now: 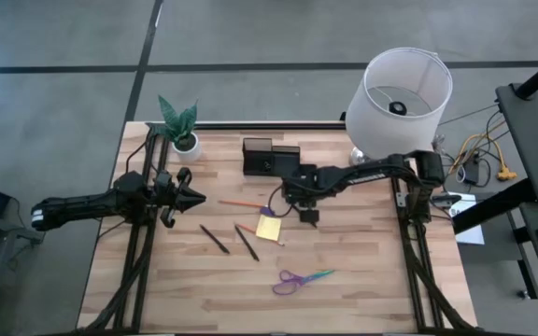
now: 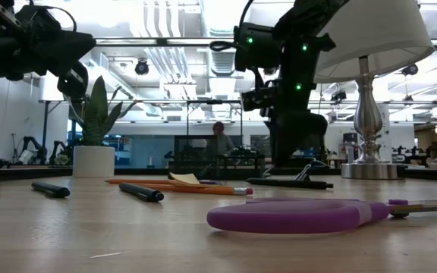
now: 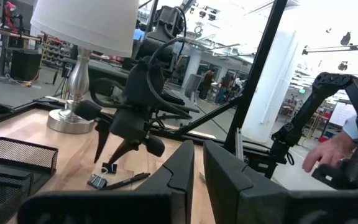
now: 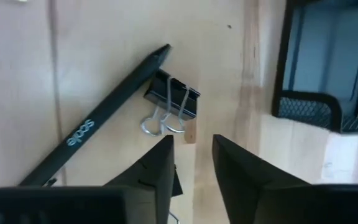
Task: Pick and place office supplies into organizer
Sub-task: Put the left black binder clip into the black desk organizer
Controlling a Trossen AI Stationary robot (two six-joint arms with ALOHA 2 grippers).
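The black mesh organizer (image 1: 269, 157) stands at the table's far middle. My right gripper (image 1: 308, 219) hangs open just near of it, fingers pointing down over a black binder clip (image 4: 173, 101) and a dark marker (image 4: 98, 127) that lie flat on the wood. A yellow sticky pad (image 1: 269, 229), an orange pencil (image 1: 241, 203), two dark pens (image 1: 215, 239) (image 1: 247, 243) and purple-handled scissors (image 1: 302, 278) also lie flat on the table. My left gripper (image 1: 197, 198) waits shut above the table's left side, pointing right.
A white lamp (image 1: 404, 93) stands at the far right corner, close behind the right arm. A white pot with a green plant (image 1: 180, 131) sits at the far left. A person's hand (image 3: 328, 155) shows beyond the table in the left wrist view.
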